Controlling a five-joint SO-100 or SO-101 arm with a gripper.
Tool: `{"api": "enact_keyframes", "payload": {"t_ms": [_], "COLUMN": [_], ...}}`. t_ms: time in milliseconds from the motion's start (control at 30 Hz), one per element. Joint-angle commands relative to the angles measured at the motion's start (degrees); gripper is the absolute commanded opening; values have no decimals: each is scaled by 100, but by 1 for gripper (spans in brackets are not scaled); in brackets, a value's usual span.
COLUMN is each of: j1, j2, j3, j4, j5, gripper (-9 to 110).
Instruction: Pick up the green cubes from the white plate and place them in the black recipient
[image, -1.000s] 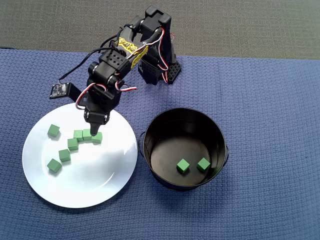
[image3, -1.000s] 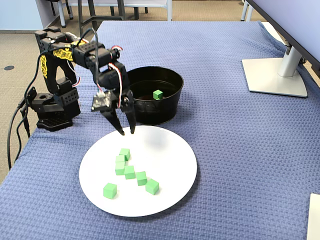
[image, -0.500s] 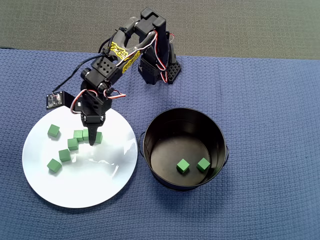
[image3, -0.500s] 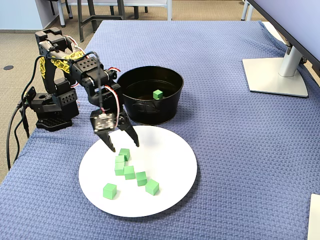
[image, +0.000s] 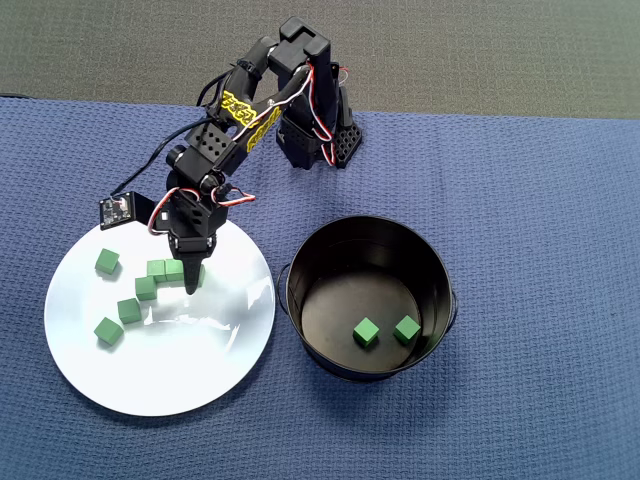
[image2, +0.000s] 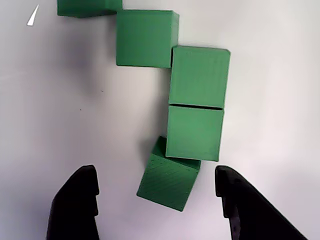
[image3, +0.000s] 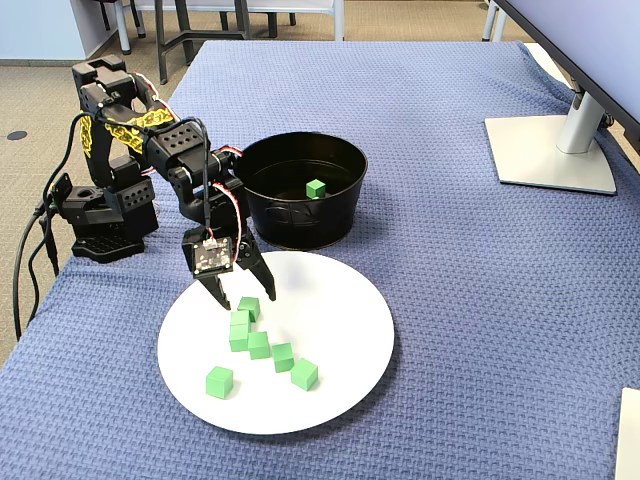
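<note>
Several green cubes lie on the white plate, most of them in a bent chain. Two more cubes rest inside the black recipient, which stands right of the plate in the overhead view. My gripper is open and low over the plate. In the wrist view its two black fingertips straddle the tilted end cube of the chain without touching it. The gripper partly hides that cube from overhead.
The arm's base stands behind the plate on the blue cloth. A monitor stand sits at the far right in the fixed view. The pot's wall is close beside the lowered arm.
The gripper has come down from above the plate's rim to just over the end of the cube chain, and has opened. The cubes have not moved.
</note>
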Motion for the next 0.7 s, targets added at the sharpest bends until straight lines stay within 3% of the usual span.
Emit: {"api": "enact_keyframes", "payload": {"t_ms": [0,133,367,667], "j1": [18,18,0,18], "j2": [53,35,-9,105], "j3": [35,97,237,316], "j4": [-97,-229,-360,-598], "j5": [-70,26,44,334], "gripper": [22,18,2,0]}}
